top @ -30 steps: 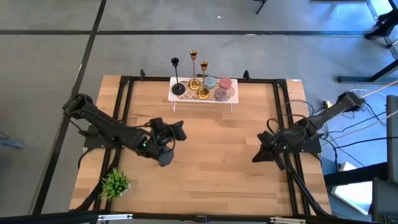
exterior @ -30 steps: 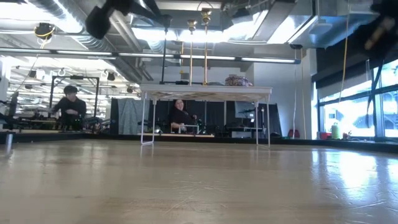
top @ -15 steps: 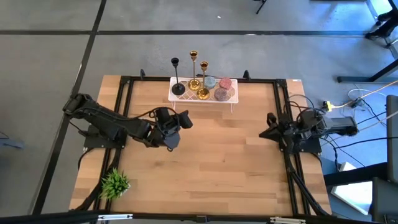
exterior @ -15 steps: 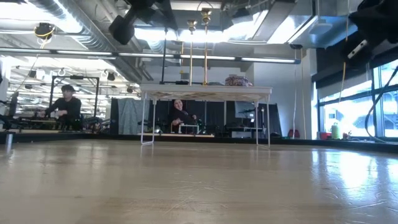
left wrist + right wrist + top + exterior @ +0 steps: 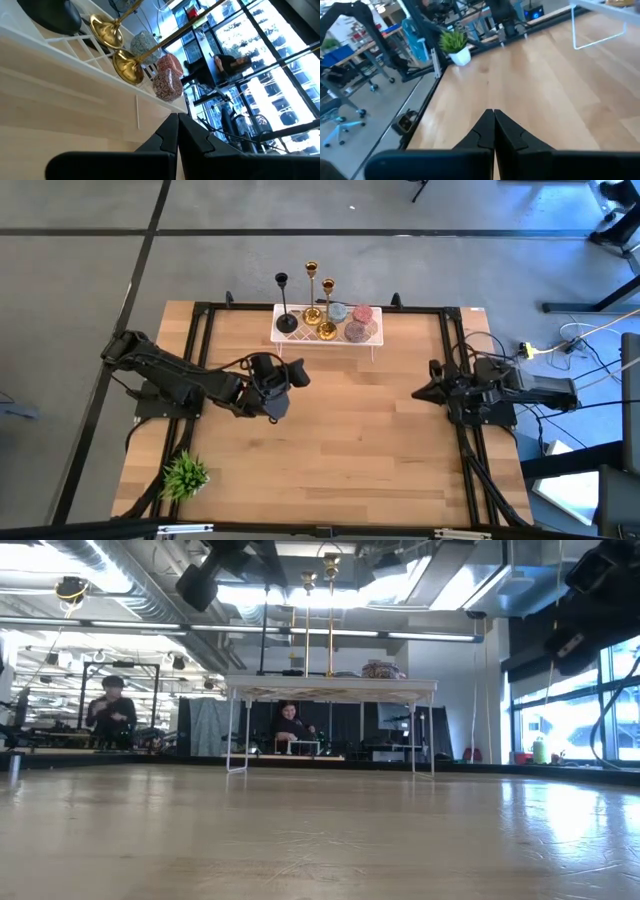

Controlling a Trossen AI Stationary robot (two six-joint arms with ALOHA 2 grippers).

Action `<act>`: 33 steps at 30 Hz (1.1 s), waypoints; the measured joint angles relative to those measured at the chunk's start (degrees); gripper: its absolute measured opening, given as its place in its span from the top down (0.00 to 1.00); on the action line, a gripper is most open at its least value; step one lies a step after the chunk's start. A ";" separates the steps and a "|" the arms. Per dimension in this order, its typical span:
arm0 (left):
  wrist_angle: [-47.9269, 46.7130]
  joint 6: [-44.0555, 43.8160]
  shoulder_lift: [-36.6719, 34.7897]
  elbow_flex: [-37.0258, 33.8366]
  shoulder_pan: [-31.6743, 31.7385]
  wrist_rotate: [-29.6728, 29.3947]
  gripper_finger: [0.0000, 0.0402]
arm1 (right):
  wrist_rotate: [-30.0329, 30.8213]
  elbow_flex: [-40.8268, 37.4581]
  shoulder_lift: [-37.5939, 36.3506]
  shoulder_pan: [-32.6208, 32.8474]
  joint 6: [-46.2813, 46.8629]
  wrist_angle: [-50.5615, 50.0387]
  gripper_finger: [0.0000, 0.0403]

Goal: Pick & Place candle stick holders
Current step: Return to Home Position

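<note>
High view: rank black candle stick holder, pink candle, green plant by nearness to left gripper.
1. Black candle stick holder, left end of the shelf, just beyond the left gripper.
2. Pink candle, shelf's right end.
3. Green plant, near-left corner of table.

I log: left gripper (image 5: 298,376) now sits nearer the shelf (image 5: 330,342) than a second ago; right gripper (image 5: 419,393) is drawn back toward the table's (image 5: 340,460) right side.

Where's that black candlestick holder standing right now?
In the high view, the black candle stick holder stands at the left end of the white shelf by the table's far edge, right beside the two gold holders.
</note>
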 joint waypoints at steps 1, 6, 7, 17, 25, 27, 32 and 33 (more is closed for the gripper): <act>0.00 0.00 0.00 0.00 0.00 0.45 0.99 | 0.48 -0.27 0.00 -0.02 -0.12 0.53 1.00; 0.53 1.98 0.00 0.00 -0.10 2.04 1.00 | 6.54 -2.10 0.00 0.00 -0.20 2.06 1.00; 0.91 2.27 0.00 0.00 -0.20 2.04 1.00 | 7.32 -2.81 0.00 0.00 -0.22 3.04 1.00; 6.12 10.63 0.00 0.00 -0.50 7.59 1.00 | 12.07 -9.70 1.72 -0.11 -1.83 15.70 1.00; 14.55 28.75 -0.33 0.00 0.83 24.50 1.00 | 10.44 -9.70 3.06 -0.09 5.26 15.72 1.00; 17.66 35.25 -0.54 -0.02 1.60 30.39 1.00 | 9.54 -9.70 3.06 -0.10 5.40 15.77 1.00; 22.84 49.80 -1.36 -0.02 3.70 43.32 1.00 | 8.92 -9.70 3.06 -0.08 5.18 15.90 1.00; 23.17 51.83 -1.45 -0.02 4.05 45.07 1.00 | 8.92 -9.70 3.06 -0.08 5.18 15.90 1.00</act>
